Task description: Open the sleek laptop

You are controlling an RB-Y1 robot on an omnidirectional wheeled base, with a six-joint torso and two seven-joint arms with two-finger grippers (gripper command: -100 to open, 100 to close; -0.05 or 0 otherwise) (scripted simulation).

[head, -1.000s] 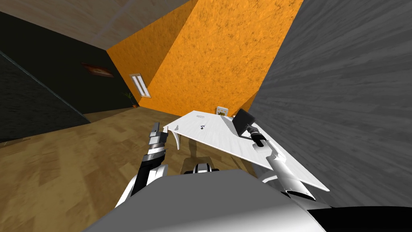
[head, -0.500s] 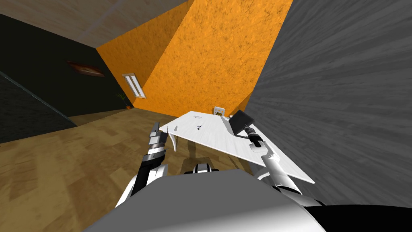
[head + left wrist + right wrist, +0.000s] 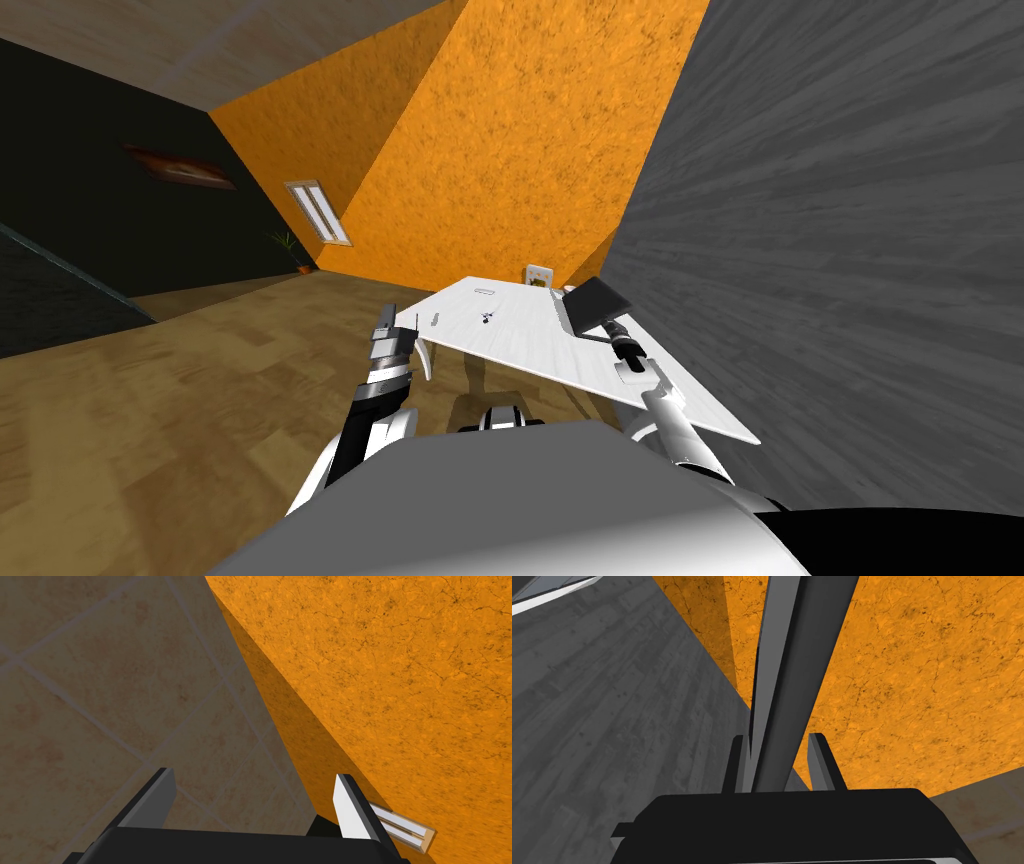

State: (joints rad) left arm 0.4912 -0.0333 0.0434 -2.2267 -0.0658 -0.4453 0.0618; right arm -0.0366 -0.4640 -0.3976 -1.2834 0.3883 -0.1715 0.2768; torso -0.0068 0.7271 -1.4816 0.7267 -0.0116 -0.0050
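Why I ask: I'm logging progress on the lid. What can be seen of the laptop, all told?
The laptop sits at the far end of the white table, beside the grey wall. Its lid is a thin, plain, dark grey slab, lifted partway and tilted. The right gripper is open around the lid's edge, with a gap between the lid and one jaw. The base is too small to describe.
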